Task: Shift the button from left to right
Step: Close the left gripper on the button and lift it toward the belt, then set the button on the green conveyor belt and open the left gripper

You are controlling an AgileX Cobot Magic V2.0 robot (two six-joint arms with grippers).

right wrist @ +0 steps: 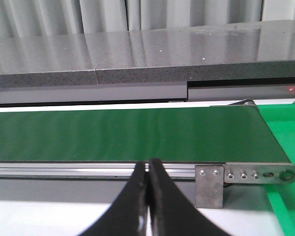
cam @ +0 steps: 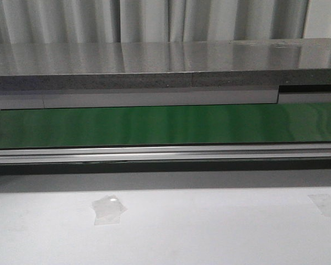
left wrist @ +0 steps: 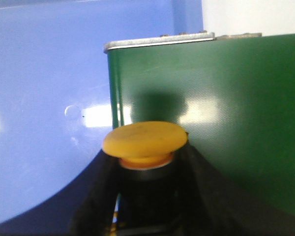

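- Button (left wrist: 145, 139) sits right there in the left wrist view, its round orange-yellow cap facing the camera, a silvery collar just beneath it and a dark body below that.
- Left hand (left wrist: 146, 196) is pinching the button: the two black fingers (left wrist: 96, 196) press in on either side of the body, under the cap.
- Behind the cap lies the end of the green belt (left wrist: 226, 113), its metal end rail (left wrist: 160, 41) running along the far edge; the button hangs over the belt's corner, mostly against green, only its left rim against the pale blue surface (left wrist: 39, 98) beside it.
- A dark shadow falls on the belt just past the cap.
- Over in the right wrist view, the right hand (right wrist: 148, 196) has its two dark fingers pressed together, nothing between them.
- It hangs in front of the belt's other end, where a silver bracket (right wrist: 210, 187) and the roller end plate (right wrist: 260, 174) stick out.
- Front view: neither hand nor button shows, only the long green belt (cam: 165, 124) and its aluminium side rail (cam: 165, 152).
- Closer in, the white worktop (cam: 209, 232) carries two scraps of clear tape (cam: 108, 208).
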